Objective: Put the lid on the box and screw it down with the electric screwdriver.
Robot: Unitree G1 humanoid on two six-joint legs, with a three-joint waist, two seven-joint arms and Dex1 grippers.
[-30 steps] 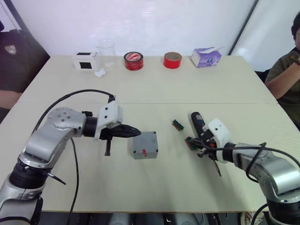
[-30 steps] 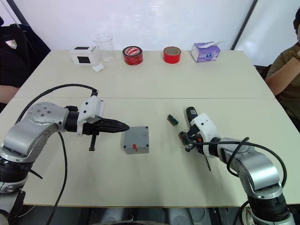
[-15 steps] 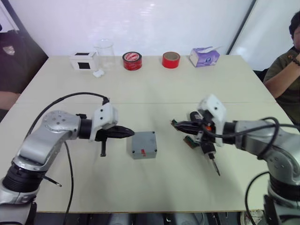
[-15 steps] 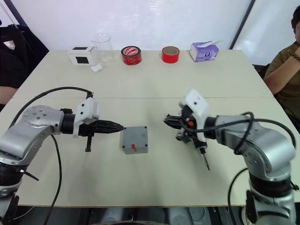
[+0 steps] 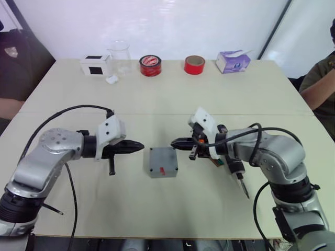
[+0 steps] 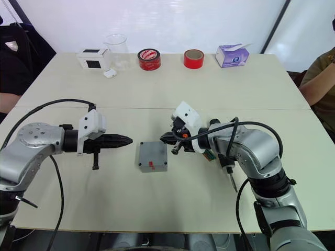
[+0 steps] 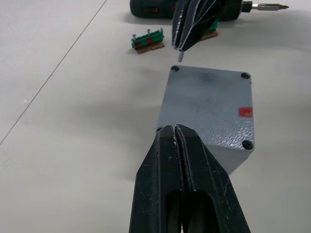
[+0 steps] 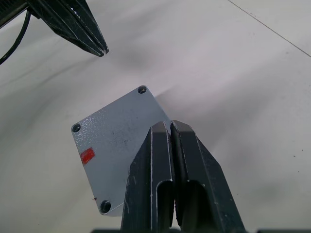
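At the near middle of the table (image 5: 172, 99) sits the box (image 7: 228, 155), and the lid (image 7: 209, 97) already lies flush on it, square to the walls, with a red mark on its top face and a dark hole at each corner. So the covering step looks done and the fastening step is in hand. The left gripper (image 5: 140, 147) hovers just beside the box at its 9 o'clock, fingers pressed together on nothing, tips aimed at the near wall without touching it. The right gripper (image 5: 174, 141) hangs just above the lid's corner at about 1 o'clock, fingers likewise closed, and they seem to pinch a small screw (image 7: 180, 56) that points down at that corner hole, though it is too small to be sure. The electric screwdriver (image 5: 234, 168) lies flat on the table at the box's 3 o'clock, beneath the right forearm, its bit pointing toward the near edge, ungripped. Two small green blocks holding upright screws rest beside it. The next move calls for lowering that screw straight into the hole, then freeing the right gripper to fetch the tool while the left steadies the box. Along the far edge stand a white box (image 5: 96, 66) and a beaker (image 5: 120, 56) at 11 o'clock, two red tape rolls (image 5: 150, 66) at 12, and a tissue box (image 5: 233, 61) at 1.
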